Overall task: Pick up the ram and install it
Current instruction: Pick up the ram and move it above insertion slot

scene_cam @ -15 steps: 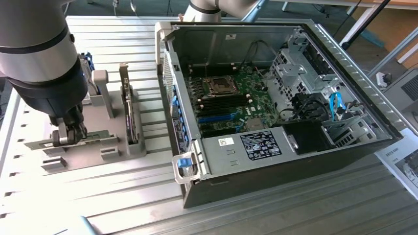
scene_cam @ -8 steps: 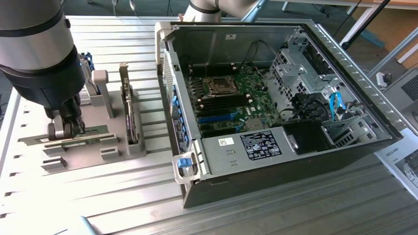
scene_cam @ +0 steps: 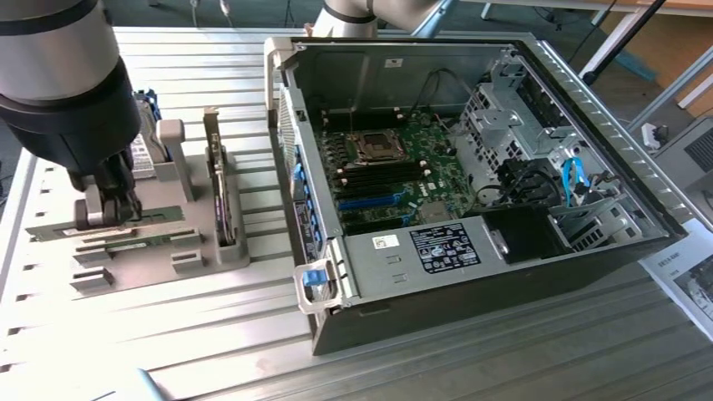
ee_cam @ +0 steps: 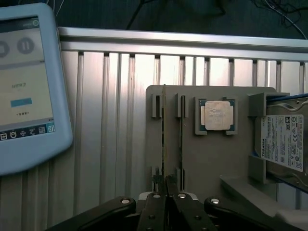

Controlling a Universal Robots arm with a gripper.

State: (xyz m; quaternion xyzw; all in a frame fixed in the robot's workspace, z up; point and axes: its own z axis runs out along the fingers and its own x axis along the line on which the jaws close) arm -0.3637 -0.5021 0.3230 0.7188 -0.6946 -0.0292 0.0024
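Of two green ram sticks, one stands on edge in a slot of a grey holder (ee_cam: 211,163) and one is held lifted out of its slot. My gripper (ee_cam: 166,195) is down over that holder (scene_cam: 156,271), and its dark fingers (ee_cam: 153,211) are shut on the middle of one ram (ee_cam: 163,139). The second ram (ee_cam: 181,139) stands just beside it, untouched. In the exterior view the gripper (scene_cam: 106,219) hangs under the big dark arm, on the ram (scene_cam: 56,227) at the holder's far side from the case. The open computer case (scene_cam: 468,276) lies at the exterior view's right, with its motherboard (scene_cam: 407,180) exposed.
A square silver processor (ee_cam: 217,115) lies in a pocket of the holder. A hard drive (ee_cam: 284,144) lies in it label up, partly hidden behind the gripper in the exterior view (scene_cam: 223,196). A light blue touchscreen pendant (ee_cam: 24,86) lies on the slatted aluminium table (scene_cam: 223,351).
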